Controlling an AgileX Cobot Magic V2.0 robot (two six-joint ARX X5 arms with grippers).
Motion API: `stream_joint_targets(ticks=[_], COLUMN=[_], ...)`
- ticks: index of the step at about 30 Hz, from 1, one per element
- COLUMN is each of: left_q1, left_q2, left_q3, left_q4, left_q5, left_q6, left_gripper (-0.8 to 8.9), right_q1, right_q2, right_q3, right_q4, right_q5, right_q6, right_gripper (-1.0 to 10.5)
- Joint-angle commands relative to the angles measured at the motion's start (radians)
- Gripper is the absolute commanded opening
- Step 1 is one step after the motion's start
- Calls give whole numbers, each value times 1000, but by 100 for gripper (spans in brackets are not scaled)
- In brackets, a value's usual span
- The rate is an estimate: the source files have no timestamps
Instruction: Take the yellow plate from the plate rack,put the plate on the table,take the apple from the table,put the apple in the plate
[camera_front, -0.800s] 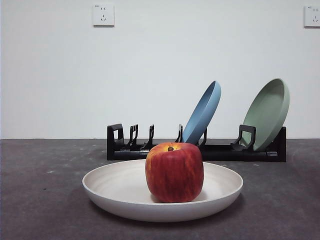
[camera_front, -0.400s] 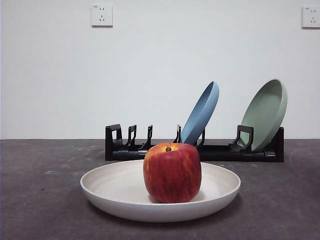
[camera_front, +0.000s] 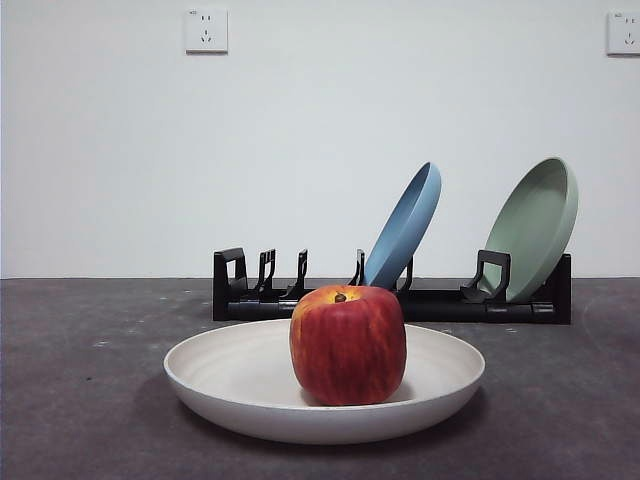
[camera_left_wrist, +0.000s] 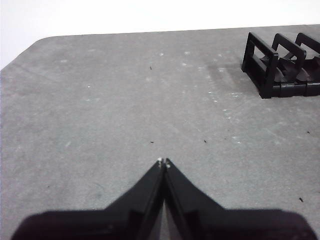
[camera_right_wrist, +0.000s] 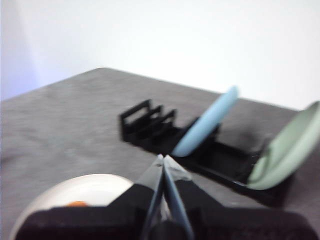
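The red apple (camera_front: 348, 344) stands upright in the middle of the yellow plate (camera_front: 230, 385), which lies flat on the table (camera_front: 80, 400) in front of the plate rack (camera_front: 300, 300). No gripper shows in the front view. My left gripper (camera_left_wrist: 163, 162) is shut and empty above bare table, with the rack's end (camera_left_wrist: 270, 67) off to one side. My right gripper (camera_right_wrist: 162, 159) is shut and empty, raised above the plate (camera_right_wrist: 85, 192); a sliver of the apple (camera_right_wrist: 77, 204) shows, and the rack (camera_right_wrist: 150, 127) lies beyond.
A blue plate (camera_front: 405, 225) and a pale green plate (camera_front: 540, 225) lean in the rack's slots; both also show in the right wrist view, the blue plate (camera_right_wrist: 205, 125) and the green plate (camera_right_wrist: 287, 147). Two wall sockets (camera_front: 206, 30) sit high on the white wall.
The front view jitters slightly sideways between frames. The apple, plate and rack keep their places relative to each other.
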Motion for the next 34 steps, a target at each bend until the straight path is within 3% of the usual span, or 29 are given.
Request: stream_joint_targets(ticks=[1, 6, 13, 24, 27, 34], left_q1=[3, 3, 3, 3, 3, 3], left_q2=[-3, -3, -3, -3, -3, -3], left_q3=[-14, -14, -14, -14, -14, -14], left_q4=[3, 3, 3, 3, 3, 3], left_q5=[0, 0, 0, 0, 0, 0], left_q6=[-6, -6, -6, -6, -6, -6], left_gripper=[-3, -3, -3, -3, -3, -3], right_q1=[-8, -8, -8, -7, -7, -7], right_q2=[-93, -203, -294, -293, -293, -291], right_q3=[-169, -357, -473, -495, -495, -495], right_q4=[119, 209, 194, 108, 108, 108], right_q5=[58, 153, 151, 150, 151, 151], right_q6=[24, 120, 137, 141, 191, 191], right_gripper=[1, 1, 1, 1, 1, 1])
